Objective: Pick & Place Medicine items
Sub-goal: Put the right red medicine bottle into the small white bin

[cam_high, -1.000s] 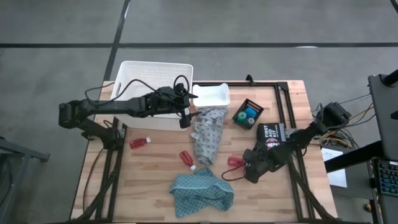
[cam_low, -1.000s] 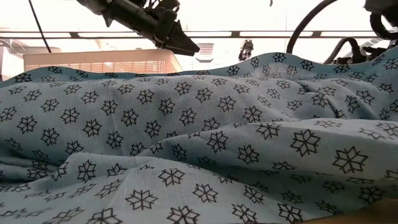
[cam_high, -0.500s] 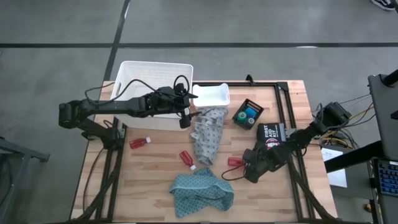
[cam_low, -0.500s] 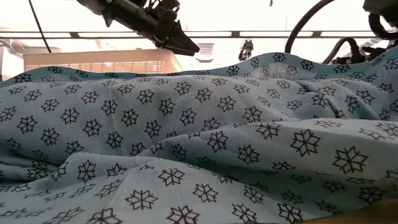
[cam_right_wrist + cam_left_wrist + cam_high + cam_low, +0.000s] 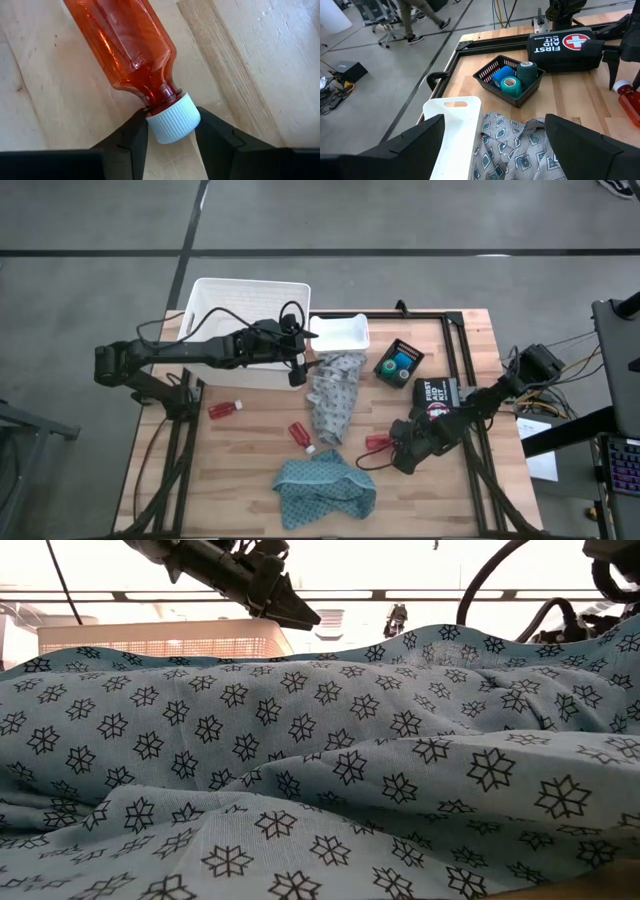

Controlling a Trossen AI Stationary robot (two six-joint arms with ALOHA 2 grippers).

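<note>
Three small red bottles with white caps lie on their sides on the wooden table: one at the left (image 5: 225, 409), one in the middle (image 5: 301, 435), one at the right (image 5: 377, 440). My right gripper (image 5: 392, 443) stands over the right bottle (image 5: 125, 45), shut on it. A blue and a green round container sit in a black basket (image 5: 399, 363). My left gripper (image 5: 305, 352) hangs open above the grey patterned cloth (image 5: 335, 395), next to the white bin (image 5: 247, 315), its fingers (image 5: 420, 142) wide apart and holding nothing. My right gripper pinches the right bottle's white cap (image 5: 172, 120) between its two fingers (image 5: 134, 137), one on each side of the ribbed rim. The fingers come steeply from above. The bottle lies on its side on the table, its red body pointing away from the gripper.
A teal patterned cloth (image 5: 325, 488) lies bunched near the table's front edge and fills the low view (image 5: 300, 790). A black first-aid pouch (image 5: 438, 393) lies just behind the right gripper. A small white tray (image 5: 340, 332) sits beside the bin. A black frame (image 5: 455, 330) borders the far right.
</note>
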